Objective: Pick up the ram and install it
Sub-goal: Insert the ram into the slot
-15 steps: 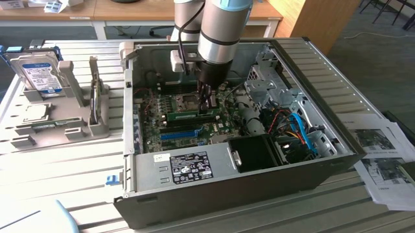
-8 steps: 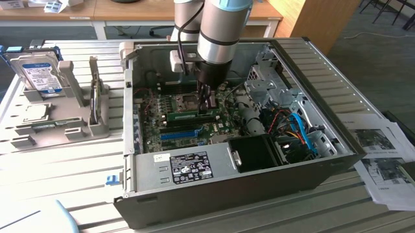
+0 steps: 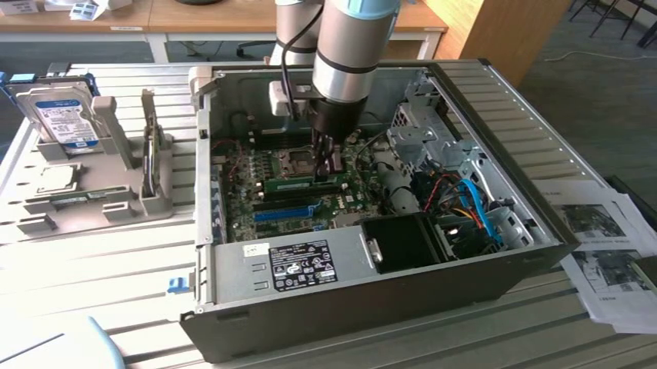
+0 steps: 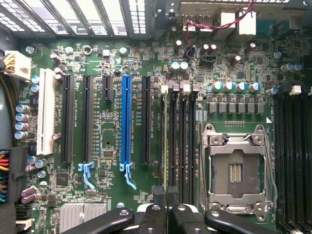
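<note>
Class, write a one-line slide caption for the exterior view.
Robot arm reaching into an open computer case, its tool low over the motherboard beside the green ram.

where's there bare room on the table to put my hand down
Bare slats lie at the exterior view's lower left of the table, bordered by the gray fixture and the case. Crowded: inside the case, under the arm, and the exterior view's right, where papers lie.

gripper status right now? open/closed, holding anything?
Gripper: closed, fingers pinched on the ram, down at the memory slots.
</note>
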Motion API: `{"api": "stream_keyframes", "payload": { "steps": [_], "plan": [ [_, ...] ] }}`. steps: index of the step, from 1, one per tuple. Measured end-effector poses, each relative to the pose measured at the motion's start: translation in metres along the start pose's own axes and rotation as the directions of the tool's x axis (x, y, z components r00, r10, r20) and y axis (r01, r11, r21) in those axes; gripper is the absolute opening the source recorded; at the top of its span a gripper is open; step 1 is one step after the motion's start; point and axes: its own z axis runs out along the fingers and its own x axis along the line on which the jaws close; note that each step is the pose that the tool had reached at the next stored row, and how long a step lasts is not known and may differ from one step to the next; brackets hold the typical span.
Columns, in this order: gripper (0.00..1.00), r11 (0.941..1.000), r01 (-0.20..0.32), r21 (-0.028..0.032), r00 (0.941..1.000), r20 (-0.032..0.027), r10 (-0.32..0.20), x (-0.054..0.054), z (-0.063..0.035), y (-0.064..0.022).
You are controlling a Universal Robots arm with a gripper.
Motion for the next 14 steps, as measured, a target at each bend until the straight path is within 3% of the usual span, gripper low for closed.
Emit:
{"api": "stream_keyframes", "payload": {
  "steps": [14],
  "plan": [
    [0.11,1.0000,0.000,0.0000,1.0000,-0.0002,0.000,0.0001,0.0021,-0.0001]
  ]
}}
